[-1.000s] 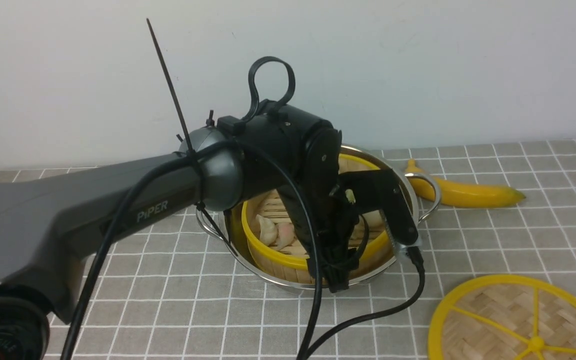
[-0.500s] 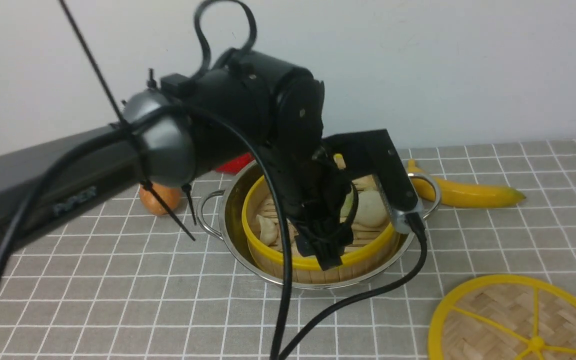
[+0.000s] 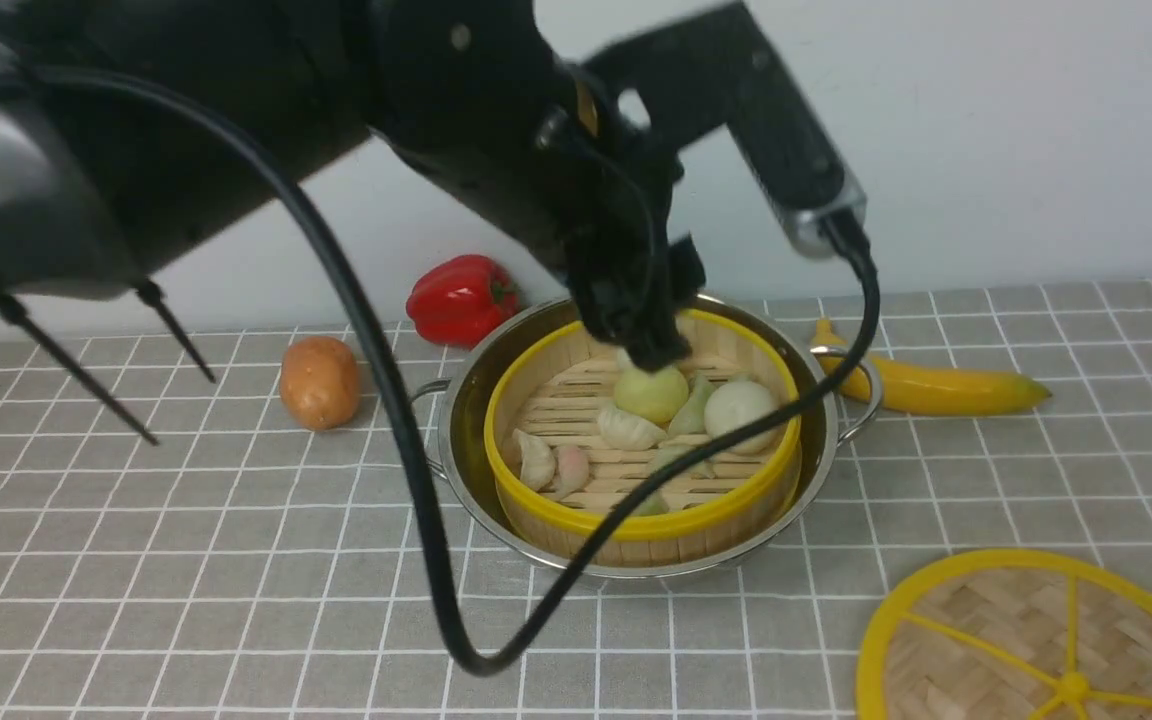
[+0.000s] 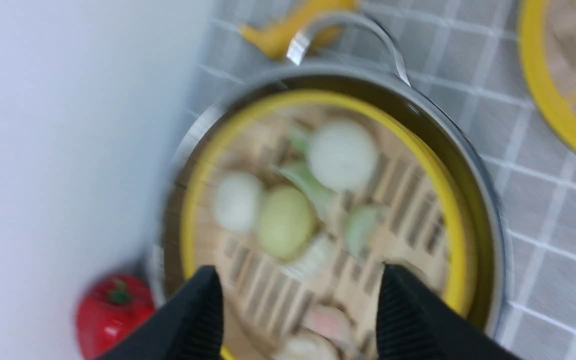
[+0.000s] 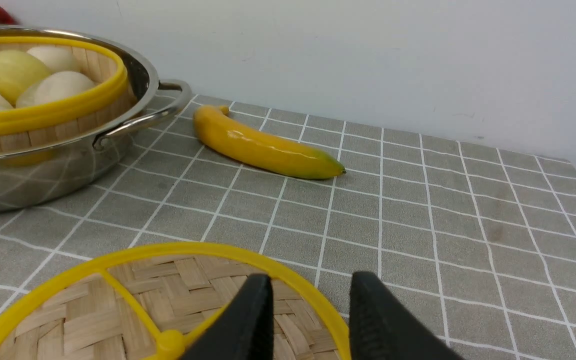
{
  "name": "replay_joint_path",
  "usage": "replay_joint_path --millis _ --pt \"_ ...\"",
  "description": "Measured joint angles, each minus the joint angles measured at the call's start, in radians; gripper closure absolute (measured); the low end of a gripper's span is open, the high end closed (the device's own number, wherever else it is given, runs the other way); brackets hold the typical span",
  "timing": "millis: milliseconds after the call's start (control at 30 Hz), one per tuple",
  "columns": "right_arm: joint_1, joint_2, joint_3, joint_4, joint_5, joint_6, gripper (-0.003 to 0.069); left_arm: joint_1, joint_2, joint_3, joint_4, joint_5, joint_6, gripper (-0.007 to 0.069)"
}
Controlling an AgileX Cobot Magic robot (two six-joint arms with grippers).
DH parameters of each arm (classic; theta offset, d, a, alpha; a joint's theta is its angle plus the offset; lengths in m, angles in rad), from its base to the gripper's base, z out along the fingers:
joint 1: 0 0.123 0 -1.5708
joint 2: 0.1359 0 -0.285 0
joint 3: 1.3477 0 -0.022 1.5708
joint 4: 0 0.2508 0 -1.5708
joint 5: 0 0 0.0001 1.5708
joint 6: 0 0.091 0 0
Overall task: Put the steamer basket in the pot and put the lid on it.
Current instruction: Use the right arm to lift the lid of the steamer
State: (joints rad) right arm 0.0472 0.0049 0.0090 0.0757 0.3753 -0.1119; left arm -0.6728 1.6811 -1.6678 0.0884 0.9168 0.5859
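The steamer basket, bamboo with a yellow rim, sits inside the steel pot and holds buns and dumplings. My left gripper hangs well above the basket. In the blurred left wrist view the left gripper is open, with nothing between its fingers and the basket below. The lid lies flat on the table at the front right. My right gripper is open over the lid, one finger above the weave and the other beyond the yellow rim.
A banana lies right of the pot's handle. A red pepper and a potato sit to the pot's left near the wall. The left arm's black cable loops down in front of the pot.
My left arm has risen up and back from the basket, which stays in the pot. The pepper and potato have come into view. The lid has not moved.
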Motion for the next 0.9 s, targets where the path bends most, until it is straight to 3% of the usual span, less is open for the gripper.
replay_joint_path --millis 333,533,700,733,767,800,867,900 --pt "0.000 0.000 0.000 0.000 0.000 0.000 0.0416 0.000 -0.003 -0.001 0.044 -0.054 -0.006 0.0394" --pt "0.000 0.000 0.000 0.000 0.000 0.000 0.0416 0.035 -0.141 0.071 0.047 -0.057 -0.155 0.0442" --pt "0.000 0.000 0.000 0.000 0.000 0.000 0.0416 0.169 -0.428 0.240 0.042 -0.160 -0.341 0.0447" --pt "0.000 0.000 0.000 0.000 0.000 0.000 0.0416 0.249 -0.526 0.321 0.039 -0.209 -0.378 0.0447" --pt "0.000 0.000 0.000 0.000 0.000 0.000 0.0416 0.260 -0.540 0.334 0.038 -0.224 -0.382 0.0447" --pt "0.000 0.000 0.000 0.000 0.000 0.000 0.0416 0.362 -0.676 0.464 0.034 -0.281 -0.402 0.0445" --pt "0.000 0.000 0.000 0.000 0.000 0.000 0.0416 0.474 -0.832 0.624 0.022 -0.352 -0.411 0.0444" --pt "0.000 0.000 0.000 0.000 0.000 0.000 0.0416 0.484 -0.847 0.641 0.020 -0.365 -0.411 0.0444"
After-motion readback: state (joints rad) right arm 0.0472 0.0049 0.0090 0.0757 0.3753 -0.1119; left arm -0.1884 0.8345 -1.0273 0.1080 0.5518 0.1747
